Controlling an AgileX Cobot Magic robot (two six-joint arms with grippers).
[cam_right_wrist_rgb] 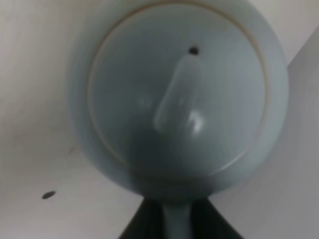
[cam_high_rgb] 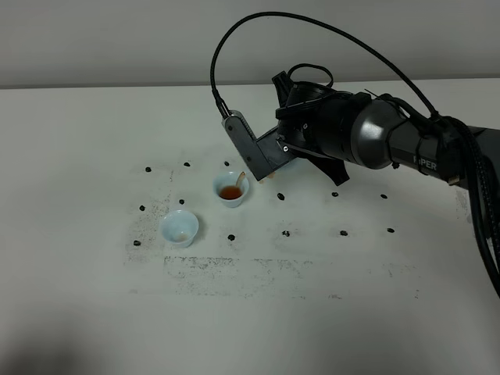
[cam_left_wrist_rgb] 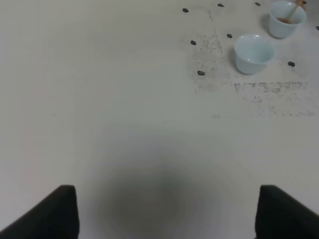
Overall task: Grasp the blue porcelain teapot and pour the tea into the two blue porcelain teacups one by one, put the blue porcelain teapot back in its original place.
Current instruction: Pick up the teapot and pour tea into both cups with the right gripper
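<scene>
This is a robotics lab test bench. A black robot arm [cam_high_rgb: 375, 141] with a thick looping cable [cam_high_rgb: 312, 23] reaches over a plain white table [cam_high_rgb: 94, 312], and its right gripper [cam_right_wrist_rgb: 177, 224] hangs above the middle of it. Small black marker dots [cam_high_rgb: 285, 233] sit in regular rows on the tabletop around and under the gripper, like placement marks. Grey scuffed patches [cam_high_rgb: 226, 266] lie on the surface nearer the camera than the gripper. Beyond the gripper, past the table's far edge, is a flat pale wall [cam_high_rgb: 117, 39]. Two small blue teacups [cam_high_rgb: 180, 228] stand among the dots beside the gripper, as staged props.
</scene>
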